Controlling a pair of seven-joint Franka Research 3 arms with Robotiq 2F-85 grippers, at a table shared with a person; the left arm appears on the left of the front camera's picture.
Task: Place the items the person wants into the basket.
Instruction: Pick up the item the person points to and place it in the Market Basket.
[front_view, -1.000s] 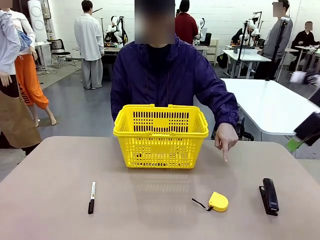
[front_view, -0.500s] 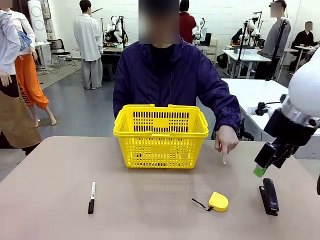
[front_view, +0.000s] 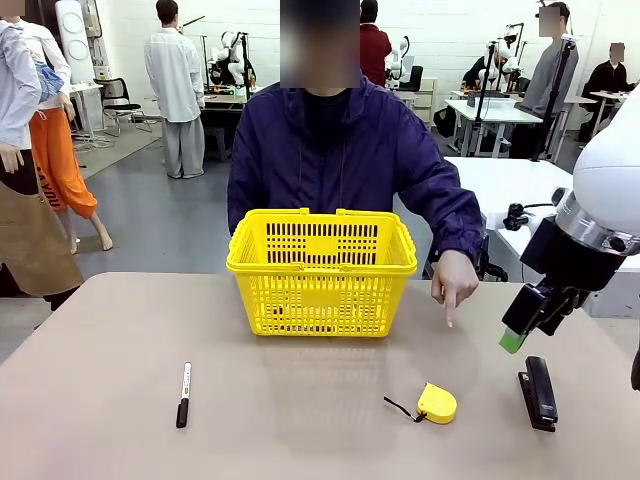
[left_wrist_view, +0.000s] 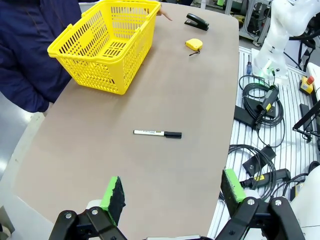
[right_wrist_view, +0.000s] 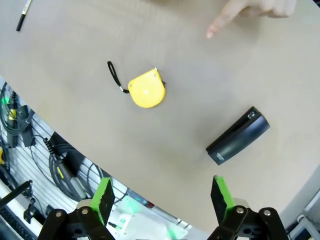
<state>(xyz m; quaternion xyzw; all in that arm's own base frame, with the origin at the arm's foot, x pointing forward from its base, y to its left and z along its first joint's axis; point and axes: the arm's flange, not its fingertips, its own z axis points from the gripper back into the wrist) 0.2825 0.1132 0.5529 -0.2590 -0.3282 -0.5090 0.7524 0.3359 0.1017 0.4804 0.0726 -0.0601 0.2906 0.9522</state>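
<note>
The small yellow tape measure with a black strap (front_view: 437, 403) lies flat on the beige tabletop (front_view: 300, 420), in front of the bright yellow slotted plastic basket (front_view: 320, 270), toward its right. The person's hand (front_view: 452, 285) points down at it. Expect a light, rigid, smooth case that is prone to slipping. Grip across the case body, not the limp strap. The right claw (right_wrist_view: 162, 195) hangs right of the basket, fingers spread. The left claw (left_wrist_view: 172, 190) is also spread.

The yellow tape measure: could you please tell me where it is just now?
In the front view the tape measure lies on the table right of centre, left of the black stapler and nearer the robot than the person's pointing hand.
</note>
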